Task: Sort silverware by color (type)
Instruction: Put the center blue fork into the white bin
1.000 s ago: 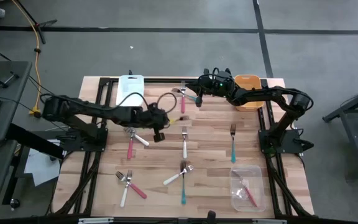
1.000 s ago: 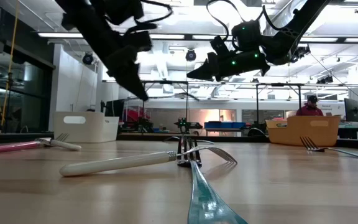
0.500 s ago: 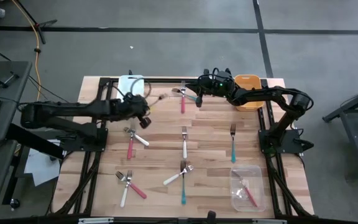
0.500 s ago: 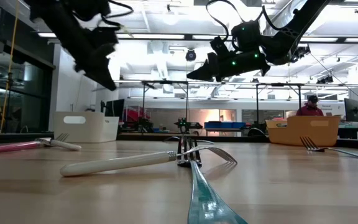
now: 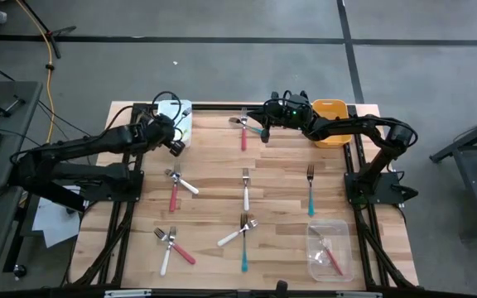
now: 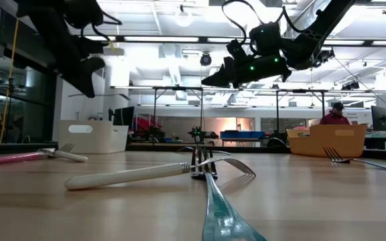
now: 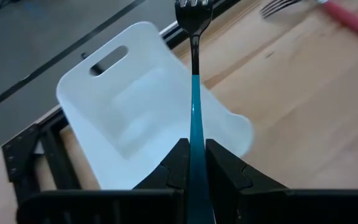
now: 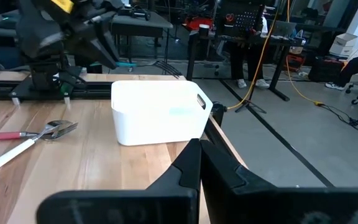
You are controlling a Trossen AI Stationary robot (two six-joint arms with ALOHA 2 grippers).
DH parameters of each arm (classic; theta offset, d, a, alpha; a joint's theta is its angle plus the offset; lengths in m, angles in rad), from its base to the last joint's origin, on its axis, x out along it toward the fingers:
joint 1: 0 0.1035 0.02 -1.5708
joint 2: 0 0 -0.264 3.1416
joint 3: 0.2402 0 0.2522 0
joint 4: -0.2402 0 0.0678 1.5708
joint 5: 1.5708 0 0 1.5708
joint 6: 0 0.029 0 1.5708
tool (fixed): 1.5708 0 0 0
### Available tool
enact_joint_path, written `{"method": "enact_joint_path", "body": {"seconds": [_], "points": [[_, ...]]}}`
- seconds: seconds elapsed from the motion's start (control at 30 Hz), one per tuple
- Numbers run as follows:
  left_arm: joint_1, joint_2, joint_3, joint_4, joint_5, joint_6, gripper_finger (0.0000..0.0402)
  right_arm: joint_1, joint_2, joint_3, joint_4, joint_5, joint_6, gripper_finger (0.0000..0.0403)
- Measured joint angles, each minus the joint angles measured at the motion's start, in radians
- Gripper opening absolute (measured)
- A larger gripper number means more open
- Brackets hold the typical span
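Note:
My left gripper [image 5: 175, 142] hangs over the near side of the white bin [image 5: 175, 112] at the table's far left, shut on a teal-handled fork [image 7: 193, 74]. That fork's tines [image 7: 193, 11] are over the bin's [image 7: 142, 112] far right part. Other silverware lies flat on the table: a white fork [image 5: 245, 189], a teal fork [image 5: 310, 192], a red fork [image 5: 243, 134], and crossed red and white forks [image 5: 177, 184]. Shut with nothing in it, my right gripper [image 5: 263, 132] hovers above the table's far middle. My left gripper pinches the fork's teal handle [image 7: 193, 127] between its two fingers. The fork runs straight on from the fingers, tines leading. The fingers slant down toward the table's far right. The fork is lifted clear, above the white bin.
An orange bin [image 5: 330, 112] stands at the far right. A clear bin [image 5: 328, 248] at the near right holds a red fork. More forks lie near the front edge [image 5: 240, 236] and at the near left [image 5: 171, 244]. A person [image 6: 334, 115] shows in the room beyond the table.
My left gripper has carried the teal fork from the table's middle toward the far left, up a little and over the white bin. It has rolled and tipped on the way. The fork stays in its hold, clear of the table.

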Motion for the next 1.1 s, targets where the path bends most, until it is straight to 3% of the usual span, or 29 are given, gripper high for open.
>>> {"method": "enact_joint_path", "body": {"seconds": [0.63,0.83,1.1], "points": [[0.234,0.108,-0.003,0.073,0.129,0.155,0.0024,0.0,0.0,0.0,-0.007,0.0,0.0,0.0],[0.294,0.111,-0.095,0.194,0.214,0.183,0.0024,0.0,0.0,0.0,-0.007,0.0,0.0,0.0],[0.35,0.11,-0.152,0.263,0.248,0.22,0.0024,0.0,0.0,0.0,-0.007,0.0,0.0,0.0]]}}
